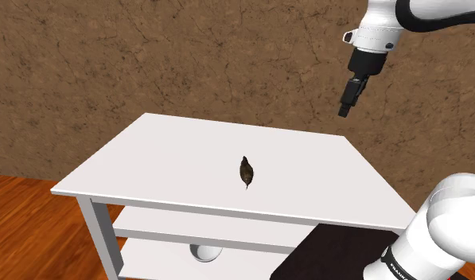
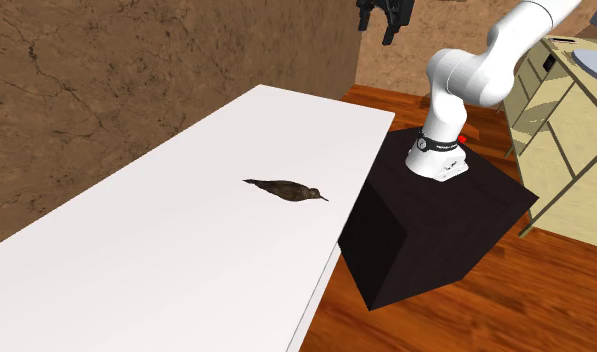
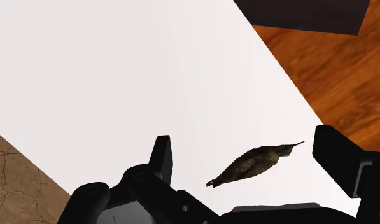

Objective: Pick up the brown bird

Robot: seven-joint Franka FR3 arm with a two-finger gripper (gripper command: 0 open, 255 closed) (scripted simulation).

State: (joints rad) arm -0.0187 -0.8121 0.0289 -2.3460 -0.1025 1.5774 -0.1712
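Gripper (image 1: 345, 107) hangs high over the table (image 1: 156, 155), fingers spread wide.
The bird (image 1: 247, 171) lies mid-table, well below; come down and sideways to it and close across its slim body (not beak to tail) for a sure hold.

Bird (image 1: 247, 171) is dark brown with lighter speckly mottling, kinda muddy. Table (image 1: 164, 159) is plain flat white, no pattern at all. Wall (image 1: 148, 56) is earthy brown with thin dark crack lines all over it. Floor (image 1: 21, 231) is orange-brown wood with grain streaks. Stand (image 2: 436, 225) is solid black, and so is the gripper (image 1: 344, 109). Arm (image 2: 466, 75) is white with dark joints, plus a tiny red spot (image 2: 464, 139) at 3 o'clock of its base. Pale beige cabinet (image 2: 546, 110) sits at 2 o'clock in the second exterior view.
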